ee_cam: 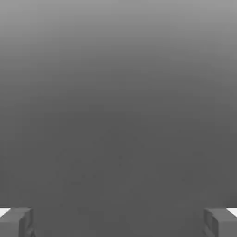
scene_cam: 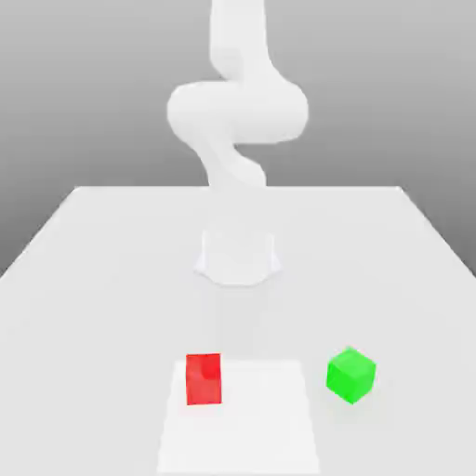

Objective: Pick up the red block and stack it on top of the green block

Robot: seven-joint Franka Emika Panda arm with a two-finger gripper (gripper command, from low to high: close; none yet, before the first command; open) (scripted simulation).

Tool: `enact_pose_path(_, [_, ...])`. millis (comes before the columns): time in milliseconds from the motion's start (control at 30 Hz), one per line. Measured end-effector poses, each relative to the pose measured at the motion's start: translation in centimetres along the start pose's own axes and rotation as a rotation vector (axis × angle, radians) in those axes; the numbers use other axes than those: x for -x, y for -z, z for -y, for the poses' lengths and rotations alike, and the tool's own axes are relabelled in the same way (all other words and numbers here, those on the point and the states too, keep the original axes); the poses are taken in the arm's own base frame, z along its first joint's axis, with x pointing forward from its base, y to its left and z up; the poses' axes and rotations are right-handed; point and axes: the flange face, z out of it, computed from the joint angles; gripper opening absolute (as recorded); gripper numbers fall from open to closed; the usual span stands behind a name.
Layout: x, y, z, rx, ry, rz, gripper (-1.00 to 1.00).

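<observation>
The red block [scene_cam: 204, 378] sits on the white table [scene_cam: 93, 279] near the front, left of centre in the exterior view. The green block [scene_cam: 350, 376] rests to its right, about two to three block widths away, apart from it. My white arm [scene_cam: 237, 112] rises at the back and bends forward. In the hand view my gripper [ee_cam: 118, 222] is open: the two grey fingertips [ee_cam: 16, 222] stand far apart with nothing between them, over a plain grey surface.
A pale, washed-out rectangular patch [scene_cam: 242, 428] lies at the table's front, overlapping the red block's spot. The arm's base [scene_cam: 238, 256] stands mid-table behind both blocks. The table edges run off towards the exterior view's left and right.
</observation>
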Motion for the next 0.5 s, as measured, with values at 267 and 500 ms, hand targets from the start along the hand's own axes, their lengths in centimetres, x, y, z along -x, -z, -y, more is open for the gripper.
enact_pose_path(267, [4.1,-18.8,-8.1,0.176,0.004,0.249,0.00])
enact_pose_path(500, [12.9,-30.2,-18.7,0.389,0.042,0.429,0.00])
